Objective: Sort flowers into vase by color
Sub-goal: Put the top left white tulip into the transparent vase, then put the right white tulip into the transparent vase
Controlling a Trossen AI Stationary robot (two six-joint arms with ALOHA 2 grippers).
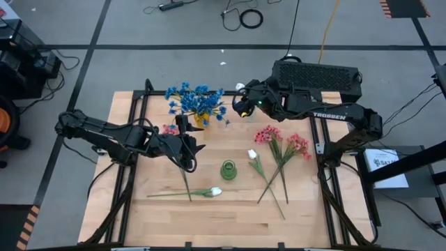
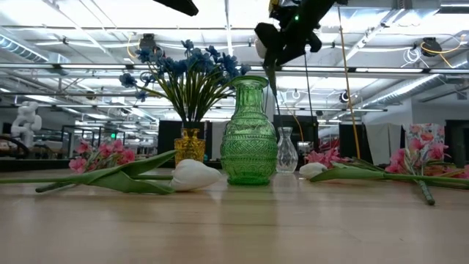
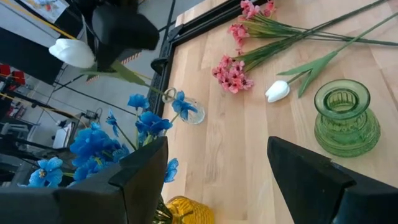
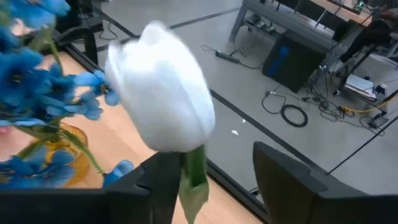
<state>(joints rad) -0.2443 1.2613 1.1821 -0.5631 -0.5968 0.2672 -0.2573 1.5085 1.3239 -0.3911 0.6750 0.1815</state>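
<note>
My right gripper hangs high over the table's far middle, opening at a white tulip, above and beside the small clear vase. The blue flowers stand in a yellow vase. A green vase stands at the middle. My left gripper is open, raised over the left middle, and touches nothing. A pink sprig lies under it. One white tulip lies near the front, another right of the green vase. Pink sprigs lie on the right. My right gripper has let go of the white tulip, its two fingers apart beside the stem just below the bloom. The fingers come from the table's right, about level. The tulip stands in the small clear vase, its bloom stands past the fingertips, and the stem's lower part runs down below them.
The black table frame runs along the far and side edges. A black box sits behind the right arm. Bare wood lies along the near edge.
</note>
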